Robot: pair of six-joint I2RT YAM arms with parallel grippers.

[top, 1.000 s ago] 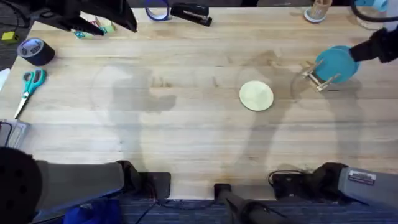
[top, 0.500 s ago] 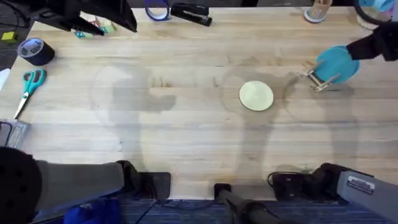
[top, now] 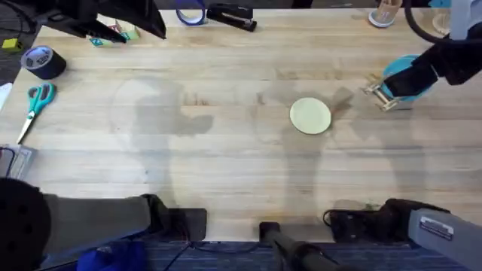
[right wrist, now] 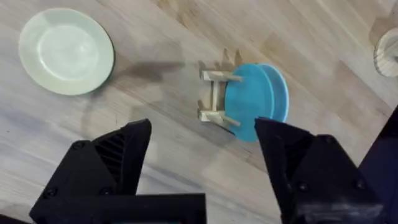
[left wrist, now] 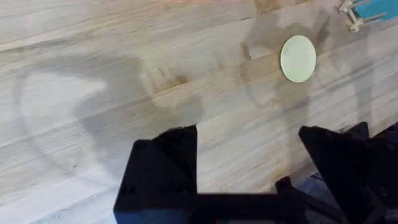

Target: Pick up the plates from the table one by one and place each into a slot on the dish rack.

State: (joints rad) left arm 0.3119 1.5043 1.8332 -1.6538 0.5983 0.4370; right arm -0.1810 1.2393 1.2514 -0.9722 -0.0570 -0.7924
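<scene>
A pale yellow-green plate [top: 310, 116] lies flat on the table [top: 226, 150] right of the middle; it is also in the left wrist view [left wrist: 298, 58] and the right wrist view [right wrist: 66, 51]. The small wooden dish rack [top: 380, 95] stands at the right with a teal-blue plate [top: 399, 75] on edge in it. In the right wrist view the rack [right wrist: 214, 94] holds that plate [right wrist: 249, 102], with a second blue round edge close behind it. My right gripper [right wrist: 204, 140] hangs open above the rack, holding nothing. My left gripper [left wrist: 249, 165] is open and high over bare table.
Along the left edge lie a black tape roll [top: 41, 62] and teal-handled scissors [top: 36, 102]. At the back are a blue tape ring [top: 190, 13], a black stapler [top: 231, 16] and a wooden cup [top: 384, 13]. Bare planks span the middle and front.
The right arm has slid in over the blue plate from the right and now covers part of it. The yellow-green plate and the left arm have not moved.
</scene>
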